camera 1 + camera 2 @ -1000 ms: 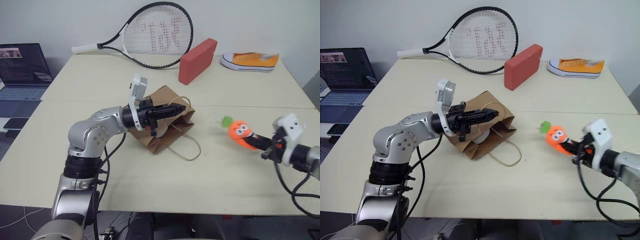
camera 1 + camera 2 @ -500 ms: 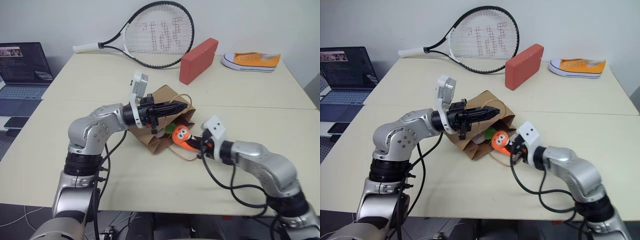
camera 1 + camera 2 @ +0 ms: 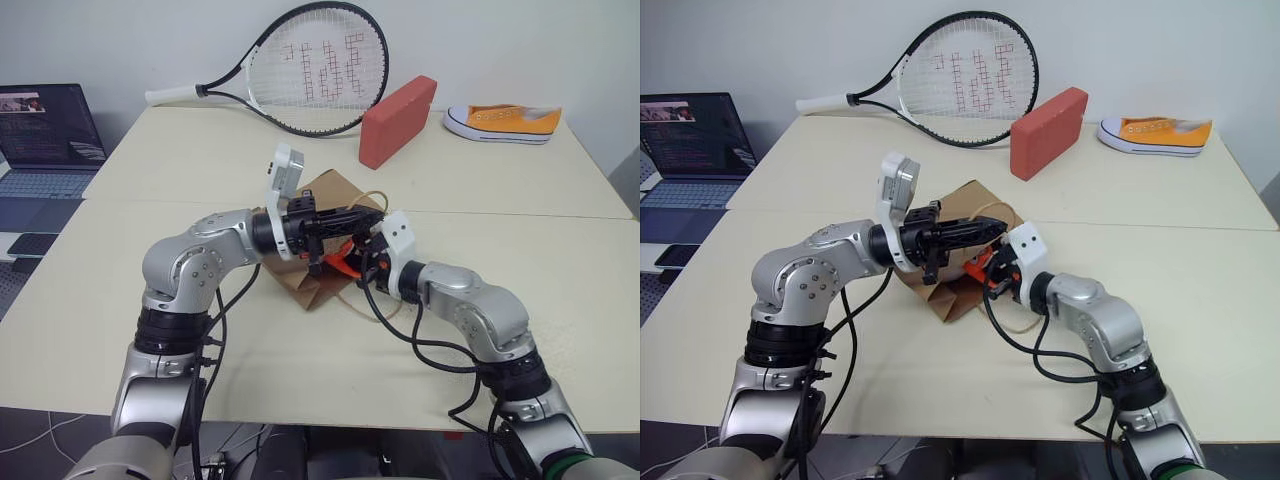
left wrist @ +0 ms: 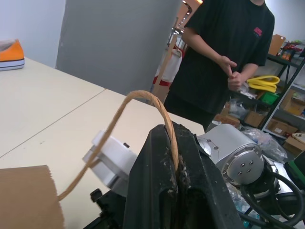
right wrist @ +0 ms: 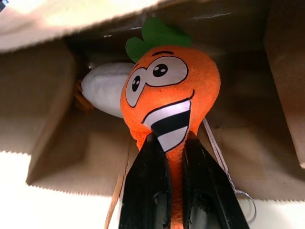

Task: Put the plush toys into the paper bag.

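The brown paper bag lies on its side in the middle of the table, mouth facing right. My left gripper is shut on one of its cord handles and holds the mouth's upper edge up. My right gripper is shut on the lower end of the orange carrot plush, whose green top pokes into the bag's mouth. Deeper inside the bag lies the white egg plush, partly hidden behind the carrot. In the head views the carrot shows as a bit of orange under the left gripper.
At the far side of the table lie a tennis racket, a red block and an orange-and-white sneaker. A laptop and a phone sit to the left. A person stands beyond the table's right side.
My right gripper has carried the carrot plush leftward from the table's right side into the bag's mouth. The left gripper has kept its hold on the handle in place.
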